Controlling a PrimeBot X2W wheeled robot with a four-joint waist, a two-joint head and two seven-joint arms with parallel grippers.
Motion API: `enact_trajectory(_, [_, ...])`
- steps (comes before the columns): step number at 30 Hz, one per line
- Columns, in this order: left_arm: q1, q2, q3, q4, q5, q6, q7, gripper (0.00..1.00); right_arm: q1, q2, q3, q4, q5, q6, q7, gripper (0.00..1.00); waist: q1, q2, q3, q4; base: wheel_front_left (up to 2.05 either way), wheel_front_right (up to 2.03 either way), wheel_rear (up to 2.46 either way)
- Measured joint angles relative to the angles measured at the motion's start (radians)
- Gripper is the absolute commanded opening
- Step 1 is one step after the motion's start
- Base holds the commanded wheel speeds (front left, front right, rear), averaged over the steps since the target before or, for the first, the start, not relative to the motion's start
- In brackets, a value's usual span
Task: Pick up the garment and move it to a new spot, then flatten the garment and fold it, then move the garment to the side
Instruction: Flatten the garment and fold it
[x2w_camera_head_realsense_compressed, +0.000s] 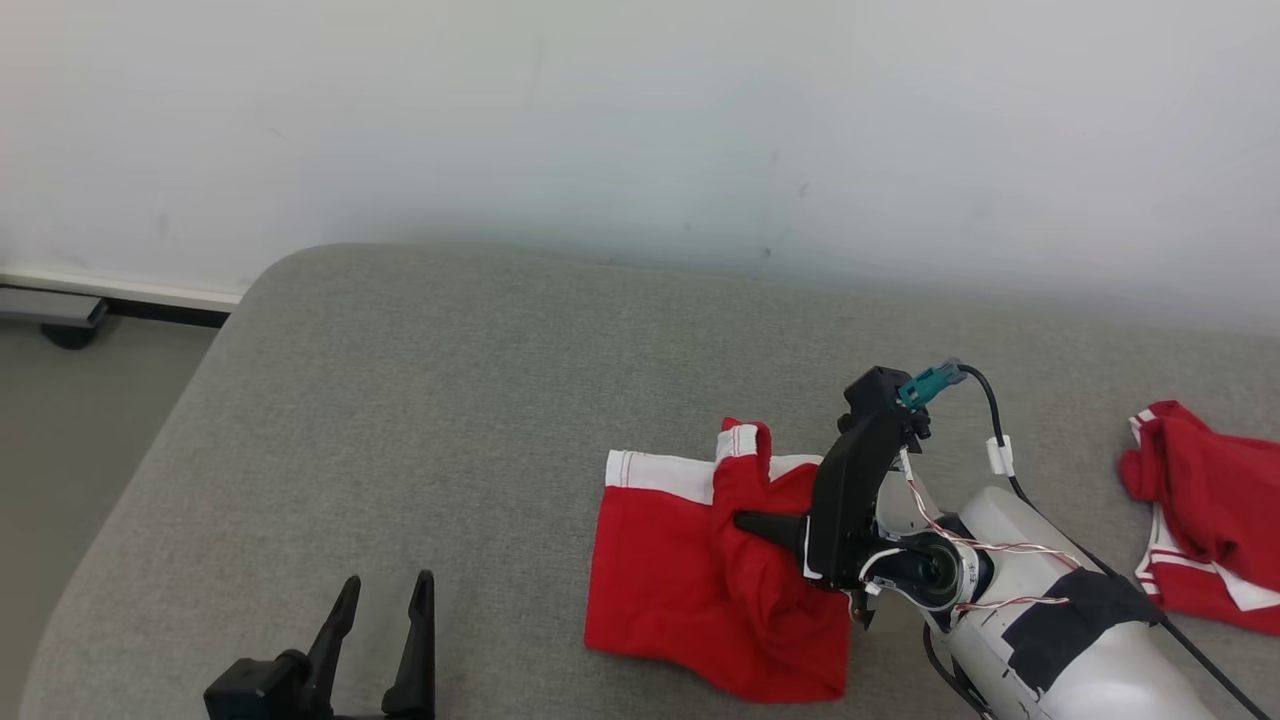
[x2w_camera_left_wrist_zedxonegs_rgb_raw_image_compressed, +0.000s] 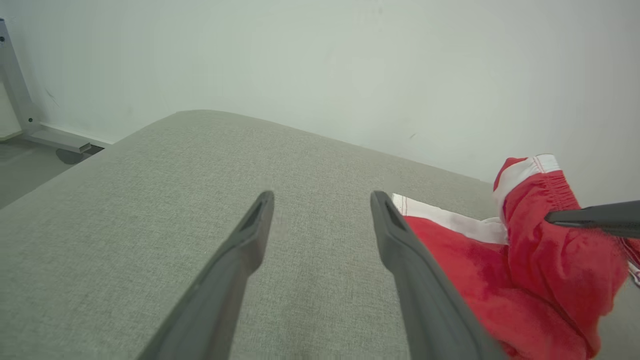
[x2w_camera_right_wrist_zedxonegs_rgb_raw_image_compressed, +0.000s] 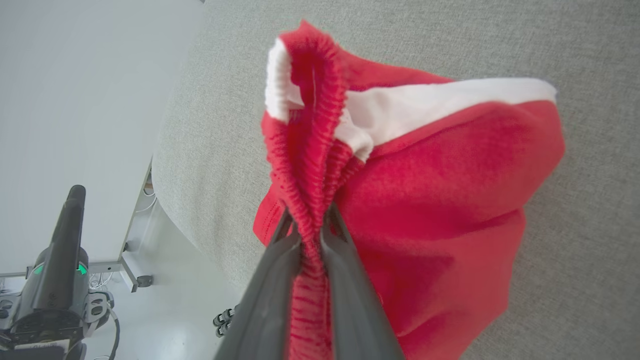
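Pinches the gathered elastic waistband of the red garment (x2w_camera_right_wrist_zedxonegs_rgb_raw_image_compressed: 425, 200) in the right gripper (x2w_camera_right_wrist_zedxonegs_rgb_raw_image_compressed: 307, 227), fingers drawn nearly together with only the bunched cloth between them. Holds that edge up as a ridge, with the rest spread on the grey padded surface (x2w_camera_head_realsense_compressed: 400, 420), white band toward the wall (x2w_camera_head_realsense_compressed: 640, 120). Reaches in from the lower right of the head view, over the garment's right half. Holds the left gripper (x2w_camera_head_realsense_compressed: 388, 582) wide open and empty at the lower left, over bare padding, apart from the garment's left edge. Shows a second red and white garment (x2w_camera_head_realsense_compressed: 1210, 510) crumpled near the surface's right end, apart from the first.
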Motion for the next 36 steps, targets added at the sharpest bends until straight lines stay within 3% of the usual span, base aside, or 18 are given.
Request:
enact_trajectory(12, [-0.024,-0.03,-0.012,0.049,0.003,-0.019,0.0,1.0,-0.048,0.026,-0.002,0.106,0.0,-0.052,-0.012,0.0,-0.0001,0.0,0.01,0.074,0.0,0.0,0.0])
enact_trajectory(36, [-0.06,-0.063,-0.021,0.096,0.014,-0.045,0.0,1.0,-0.112,0.042,-0.002,0.277,-0.009,-0.087,-0.109,0.0,0.0,0.0,0.039,0.182,0.0,0.0,0.0])
